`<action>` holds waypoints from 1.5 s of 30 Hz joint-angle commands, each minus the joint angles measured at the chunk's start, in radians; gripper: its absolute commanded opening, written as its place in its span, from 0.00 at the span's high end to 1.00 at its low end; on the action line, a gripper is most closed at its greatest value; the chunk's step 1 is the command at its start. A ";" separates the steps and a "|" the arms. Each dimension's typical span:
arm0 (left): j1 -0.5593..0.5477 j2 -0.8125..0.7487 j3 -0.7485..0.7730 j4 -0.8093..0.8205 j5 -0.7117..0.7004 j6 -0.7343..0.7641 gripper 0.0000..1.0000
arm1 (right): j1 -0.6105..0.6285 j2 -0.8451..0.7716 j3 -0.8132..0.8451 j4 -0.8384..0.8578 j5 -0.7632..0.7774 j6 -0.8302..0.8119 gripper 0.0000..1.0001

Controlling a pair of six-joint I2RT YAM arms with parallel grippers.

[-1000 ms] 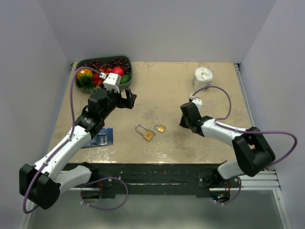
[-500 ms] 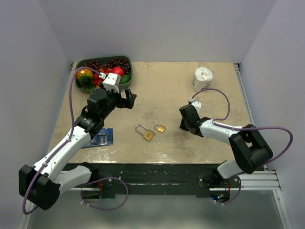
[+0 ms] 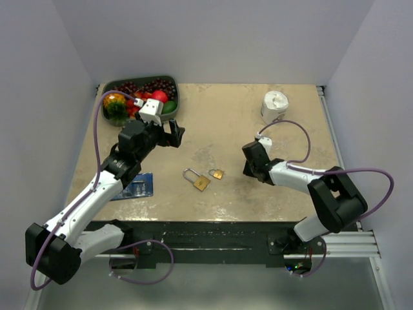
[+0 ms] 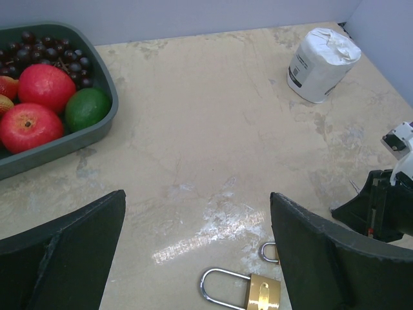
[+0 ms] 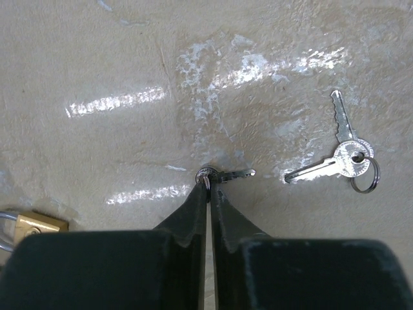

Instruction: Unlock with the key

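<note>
My right claw (image 5: 208, 186) is pinching only the round head of the key (image 5: 233, 173), low over the table (image 5: 97, 64) right of the larger padlock (image 3: 201, 183), and I judge so slight a tip-hold could let it twist or slip when lifted.

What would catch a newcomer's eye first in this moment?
A tray of bright fruit at the far left corner of the table stands out first, then a large padlock and a small padlock, both brass, lying mid-table. In the right wrist view, the right gripper pinches a small key on the table, with two spare keys lying nearby.
</note>
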 commanded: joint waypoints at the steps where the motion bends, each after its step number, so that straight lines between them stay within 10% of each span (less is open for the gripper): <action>1: 0.005 -0.020 -0.001 0.040 -0.004 0.015 0.02 | 0.005 0.000 0.012 0.016 0.039 0.009 1.00; 11: 0.005 -0.011 0.001 0.061 0.049 0.038 0.02 | 0.007 -0.158 0.081 0.090 -0.246 -0.111 1.00; 24: 0.005 0.057 -0.079 0.436 0.838 -0.074 0.02 | 0.005 -0.121 0.363 0.157 -0.995 -0.180 1.00; 45: -0.041 0.046 -0.100 0.282 0.462 0.092 0.07 | 0.005 -0.226 0.343 0.159 -0.883 0.044 1.00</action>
